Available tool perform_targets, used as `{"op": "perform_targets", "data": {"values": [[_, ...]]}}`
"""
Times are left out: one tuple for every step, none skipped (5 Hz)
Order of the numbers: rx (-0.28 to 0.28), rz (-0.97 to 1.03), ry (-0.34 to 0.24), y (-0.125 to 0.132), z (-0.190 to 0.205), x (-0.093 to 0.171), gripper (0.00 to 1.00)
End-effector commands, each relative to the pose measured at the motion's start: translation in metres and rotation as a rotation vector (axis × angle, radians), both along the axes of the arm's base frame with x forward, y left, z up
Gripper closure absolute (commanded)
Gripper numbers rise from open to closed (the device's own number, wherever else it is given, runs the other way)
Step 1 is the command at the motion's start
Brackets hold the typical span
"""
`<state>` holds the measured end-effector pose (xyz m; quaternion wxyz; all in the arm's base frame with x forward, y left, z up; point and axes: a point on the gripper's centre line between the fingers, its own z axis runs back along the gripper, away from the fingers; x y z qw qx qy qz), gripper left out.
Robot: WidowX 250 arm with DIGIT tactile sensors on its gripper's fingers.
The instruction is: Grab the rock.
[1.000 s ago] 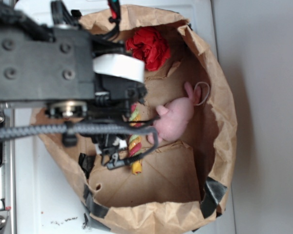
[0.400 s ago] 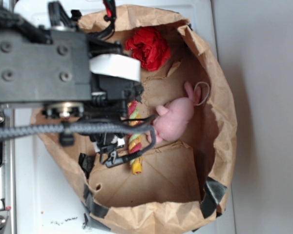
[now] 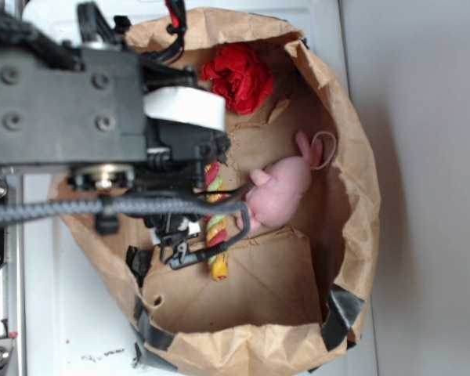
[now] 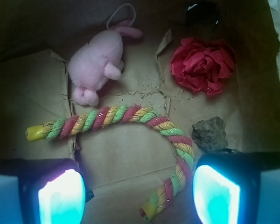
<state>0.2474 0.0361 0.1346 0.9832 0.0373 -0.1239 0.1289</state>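
The rock (image 4: 210,134) is a small rough brown-grey lump on the brown paper floor, seen in the wrist view just beyond my right fingertip (image 4: 217,193). My gripper (image 4: 139,196) is open, its two pads glowing cyan and wide apart. Only the lower end of a striped rope toy (image 4: 116,115) lies between the pads, close to the right one. The rock sits outside the gap, slightly right of it and touching nothing but the floor, with the rope's curve just to its left. In the exterior view the arm (image 3: 70,102) hides the rock.
Everything lies inside a brown paper bag (image 3: 352,157) with raised crumpled walls. A pink plush bunny (image 4: 95,63) lies at the far left and a red fabric wad (image 4: 203,65) beyond the rock. The rope arcs across the middle of the bag floor.
The arm shifted slightly toward the top left of the exterior view a second ago, then held still. The objects in the bag have not moved.
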Motion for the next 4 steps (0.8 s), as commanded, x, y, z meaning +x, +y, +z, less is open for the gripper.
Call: {"op": "perform_targets", "data": {"values": [[-0.010,0.235,-0.050,0.012,-0.015,0.036,0.00],[-0.028,0.323,-0.058,0.016,-0.021,0.043,0.00],[-0.063,0.386,-0.100,0.022,-0.023,0.040,0.00],[-0.105,0.421,-0.113,0.036,-0.033,0.043,0.00]]}}
